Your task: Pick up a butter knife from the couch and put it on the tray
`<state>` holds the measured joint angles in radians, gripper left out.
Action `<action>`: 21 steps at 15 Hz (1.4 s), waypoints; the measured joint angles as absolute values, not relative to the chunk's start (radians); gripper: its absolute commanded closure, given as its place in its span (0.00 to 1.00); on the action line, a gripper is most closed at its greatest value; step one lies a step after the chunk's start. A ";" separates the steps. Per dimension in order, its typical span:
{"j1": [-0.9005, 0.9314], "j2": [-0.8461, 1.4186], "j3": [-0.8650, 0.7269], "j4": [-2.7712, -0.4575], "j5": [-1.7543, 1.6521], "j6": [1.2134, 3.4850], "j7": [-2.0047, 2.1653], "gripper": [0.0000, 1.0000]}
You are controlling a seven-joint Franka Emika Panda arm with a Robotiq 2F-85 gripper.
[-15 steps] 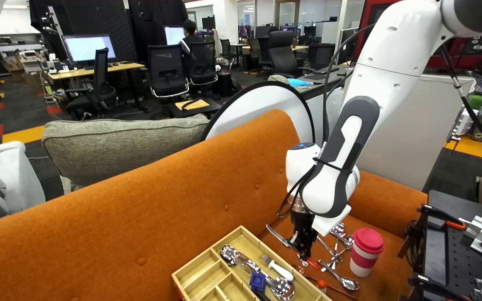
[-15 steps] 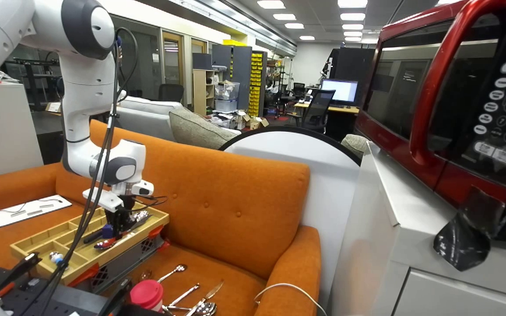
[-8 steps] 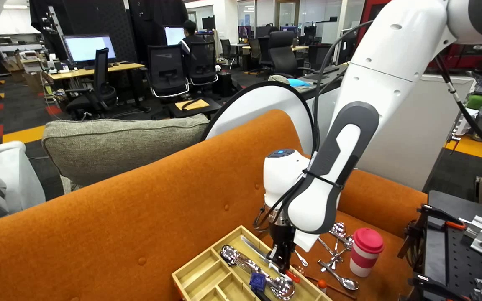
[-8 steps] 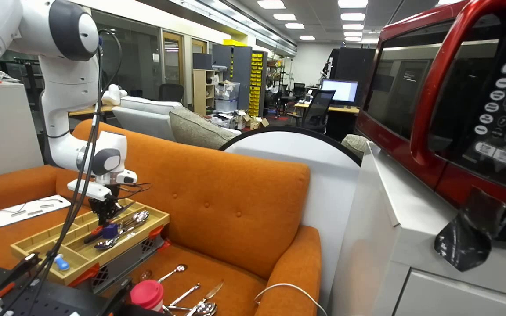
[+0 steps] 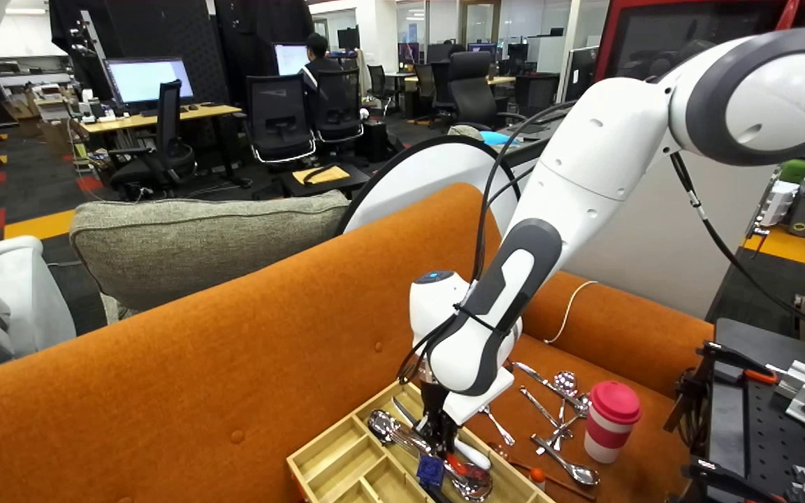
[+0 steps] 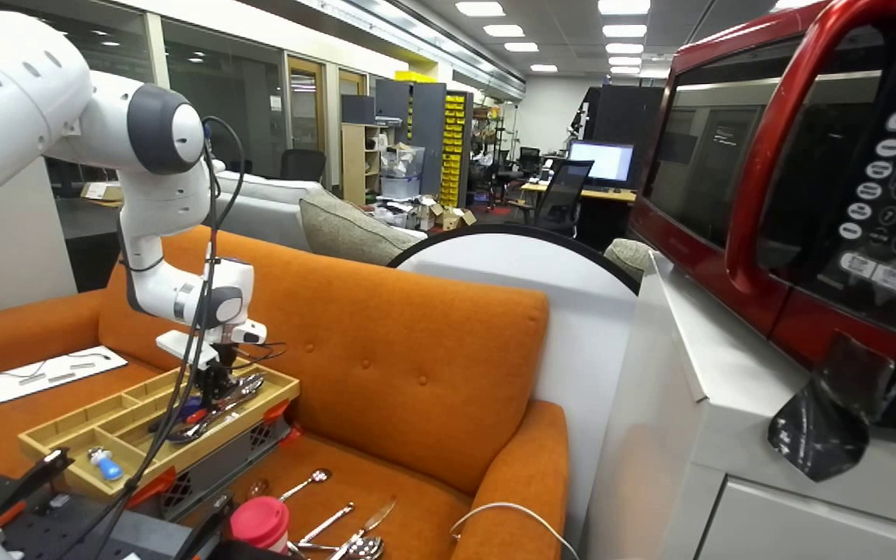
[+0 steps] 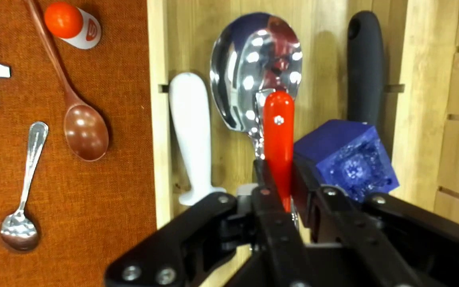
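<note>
Black office chairs (image 5: 280,112) stand in the upper left of an exterior view, behind a large burnt-orange fabric couch (image 5: 235,349). At bottom centre sits a pale yellow wooden cutlery tray (image 5: 332,454) with long compartments. Over it, mid-frame in the wrist view, the black two-fingered gripper (image 7: 280,175) has its jaws closed on the red handle of a silver-bladed butter knife (image 7: 279,131). That handle overlaps a shiny metal spoon (image 7: 233,75); whether they touch cannot be told. Lower right of centre is a dark blue block (image 7: 331,143).
</note>
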<state>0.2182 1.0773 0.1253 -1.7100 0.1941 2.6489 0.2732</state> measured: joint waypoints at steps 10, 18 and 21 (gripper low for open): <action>0.201 1.130 0.104 -1.621 0.208 2.604 0.341 0.01; 0.126 1.041 0.102 -1.738 0.292 2.667 0.340 0.00; 0.065 1.021 0.092 -1.815 0.357 2.693 0.341 0.00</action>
